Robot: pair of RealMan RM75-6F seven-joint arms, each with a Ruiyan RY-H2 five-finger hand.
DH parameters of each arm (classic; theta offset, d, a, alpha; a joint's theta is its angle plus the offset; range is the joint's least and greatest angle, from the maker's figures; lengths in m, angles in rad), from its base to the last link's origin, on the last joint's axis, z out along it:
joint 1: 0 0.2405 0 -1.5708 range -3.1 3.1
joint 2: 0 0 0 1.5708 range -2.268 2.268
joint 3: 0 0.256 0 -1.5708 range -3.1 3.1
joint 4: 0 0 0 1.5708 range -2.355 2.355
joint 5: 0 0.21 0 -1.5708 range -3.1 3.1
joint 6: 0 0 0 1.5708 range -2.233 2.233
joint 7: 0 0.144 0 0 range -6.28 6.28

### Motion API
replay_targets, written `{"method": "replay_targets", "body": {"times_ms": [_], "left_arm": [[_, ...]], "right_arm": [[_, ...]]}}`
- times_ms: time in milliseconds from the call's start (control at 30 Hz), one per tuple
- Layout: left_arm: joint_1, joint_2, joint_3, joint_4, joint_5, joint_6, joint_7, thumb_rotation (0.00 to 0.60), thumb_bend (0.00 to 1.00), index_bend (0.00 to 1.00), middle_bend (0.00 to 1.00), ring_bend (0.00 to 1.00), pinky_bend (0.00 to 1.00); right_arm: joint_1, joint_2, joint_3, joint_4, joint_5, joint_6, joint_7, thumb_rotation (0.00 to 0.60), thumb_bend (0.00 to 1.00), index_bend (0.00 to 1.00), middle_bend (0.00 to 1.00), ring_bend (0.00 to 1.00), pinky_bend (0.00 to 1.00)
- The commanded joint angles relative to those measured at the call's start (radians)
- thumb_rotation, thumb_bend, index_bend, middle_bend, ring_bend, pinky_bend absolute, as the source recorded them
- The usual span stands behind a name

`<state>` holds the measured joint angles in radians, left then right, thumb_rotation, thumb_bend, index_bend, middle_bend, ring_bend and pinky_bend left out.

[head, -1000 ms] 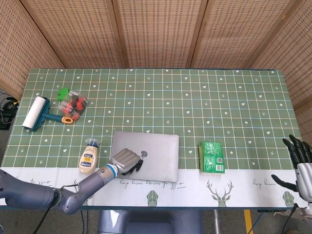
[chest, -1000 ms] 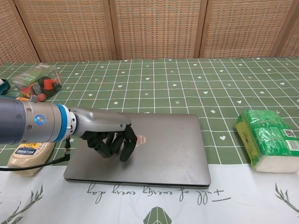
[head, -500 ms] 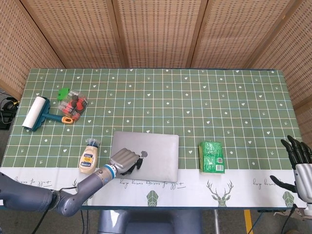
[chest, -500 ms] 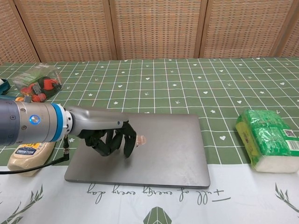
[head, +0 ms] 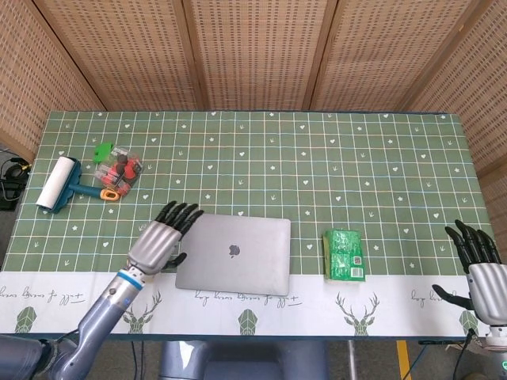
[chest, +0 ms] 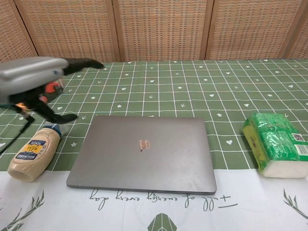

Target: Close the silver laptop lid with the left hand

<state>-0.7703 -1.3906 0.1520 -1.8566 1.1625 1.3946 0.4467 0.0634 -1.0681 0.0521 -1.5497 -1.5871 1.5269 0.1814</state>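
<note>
Lid of flat silver metal laptop [head: 234, 254] lies shut, lower centre. Left hand [head: 161, 240] hovers beside it, fingers spread, holding nothing; task looks complete.

Left hand [chest: 33, 77] cut by frame edge — mayonnaise bottle [head: 139, 265] visible beneath it.

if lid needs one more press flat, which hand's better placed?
Left. The left hand hovers open just beside the silver laptop, whose lid already looks shut. The right hand sits at the table's far right edge, beyond the green packet.
</note>
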Motion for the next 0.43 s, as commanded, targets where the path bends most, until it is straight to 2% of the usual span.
{"method": "replay_targets", "body": {"times_ms": [33,200,300,433], "left_arm": [[0.221,0.017,0.101,0.079,0.188,0.241,0.015,0.6,0.33,0.0,0.0,0.0,0.0],[0.349,0.02,0.124,0.17,0.237,0.344,-0.053,0.6,0.28,0.0,0.0,0.0,0.0],[0.41,0.024,0.122,0.217,0.256,0.382,-0.107,0.6,0.23,0.0,0.0,0.0,0.0],[0.471,0.04,0.115,0.25,0.277,0.408,-0.137,0.6,0.22,0.0,0.0,0.0,0.0]], "right_arm": [[0.003,-0.007,-0.003,0.004,-0.003,-0.003,-0.011,0.6,0.02,0.0,0.0,0.0,0.0],[0.002,-0.019,-0.006,0.004,-0.008,0.002,-0.041,0.6,0.01,0.0,0.0,0.0,0.0],[0.0,-0.026,-0.009,-0.001,-0.016,0.009,-0.064,0.6,0.01,0.0,0.0,0.0,0.0],[0.0,-0.035,-0.014,-0.002,-0.022,0.01,-0.086,0.6,0.01,0.0,0.0,0.0,0.0]]}}
